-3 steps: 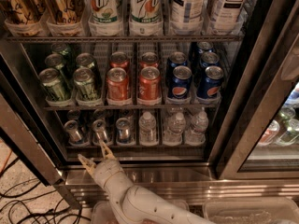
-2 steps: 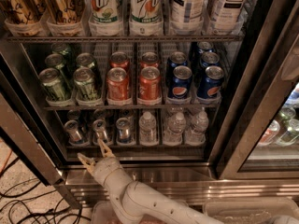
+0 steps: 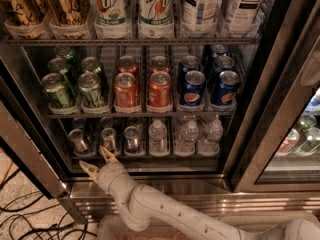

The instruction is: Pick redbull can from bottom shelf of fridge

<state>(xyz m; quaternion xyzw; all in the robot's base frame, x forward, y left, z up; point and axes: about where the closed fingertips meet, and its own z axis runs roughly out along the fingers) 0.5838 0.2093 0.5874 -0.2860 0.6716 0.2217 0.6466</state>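
Observation:
The fridge (image 3: 250,149) stands open with its dark racks in view. On the bottom shelf (image 3: 150,156), three slim silver-and-blue redbull cans (image 3: 108,139) stand in the front row at the left, with more behind them. My gripper (image 3: 98,160) is at the shelf's front rail, just below and in front of the left and middle cans. Its two tan fingers (image 3: 108,154) are spread apart and hold nothing. The white arm (image 3: 165,216) runs from the lower right up to it.
Small clear water bottles (image 3: 187,137) fill the right of the bottom shelf. Green (image 3: 75,86), red (image 3: 142,86) and blue soda cans (image 3: 207,84) sit on the rack above. The open glass door (image 3: 27,154) is at the right, cables (image 3: 25,219) lie on the floor.
The gripper has stayed at the shelf's front rail, and the arm behind it has shifted slightly. No can has moved.

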